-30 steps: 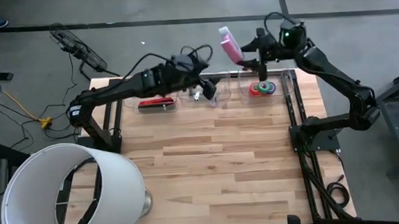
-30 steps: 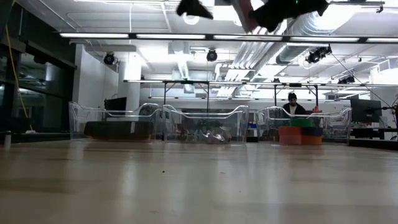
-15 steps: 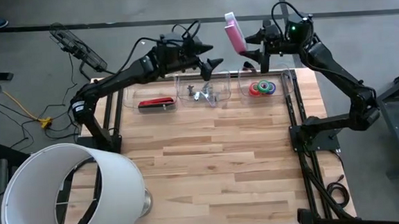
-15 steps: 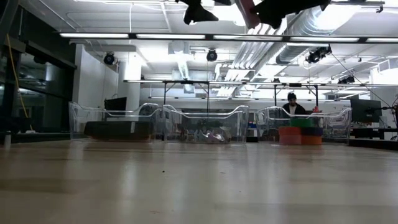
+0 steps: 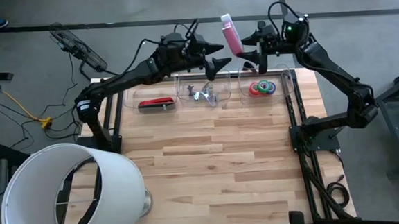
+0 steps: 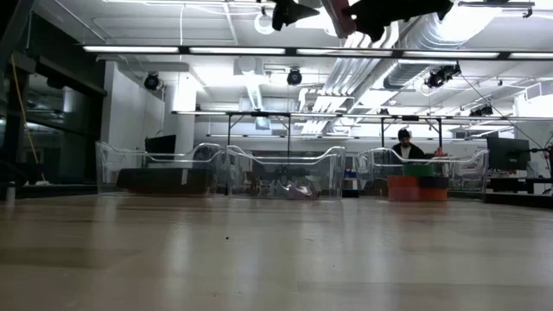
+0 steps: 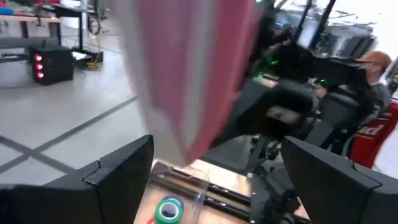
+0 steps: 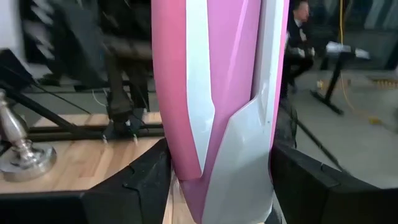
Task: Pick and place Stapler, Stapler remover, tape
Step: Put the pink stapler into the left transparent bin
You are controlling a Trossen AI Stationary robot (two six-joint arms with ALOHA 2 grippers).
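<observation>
1. Seen from the camera straight above, the light wooden slatted table point(image 5: 210, 167) carries three clear plastic trays in a row along its far edge. The left tray point(image 5: 131, 100) holds a red and black stapler point(image 5: 157, 103). The middle tray point(image 5: 221, 97) holds several small items, some of them metal. The right tray point(image 5: 287, 84) holds ring-shaped rolls of coloured tape point(image 5: 261, 88), green, red and purple, lying close together.
2. Still from above, the right gripper point(image 5: 245, 45) is raised above the far edge of the table, clamped on a pink and white stapler point(image 5: 229, 35) that stands nearly upright. The left gripper point(image 5: 222, 53) hangs just beside it, over the gap between the middle and right trays, with its fingers spread wide and nothing between them. A large white lampshade point(image 5: 59, 193) sits at the near left corner.
3. Looking level across the table, both grippers show only at the top edge, high above the trays. The dark stapler lies in the left tray and the tape rolls stack in the right tray. A person point(image 6: 406, 145) sits in the room beyond.
4. Through the left wrist camera, the pink stapler appears blurred and very near, above that arm's two wide-apart dark fingers point(image 7: 112, 180). A green tape roll point(image 7: 168, 210) lies in a clear tray below.
5. Through the right wrist camera, the pink and white stapler fills the centre, pinched between two dark fingers point(image 8: 140, 180). A metal lamp base point(image 8: 25, 152) stands on the table behind.
</observation>
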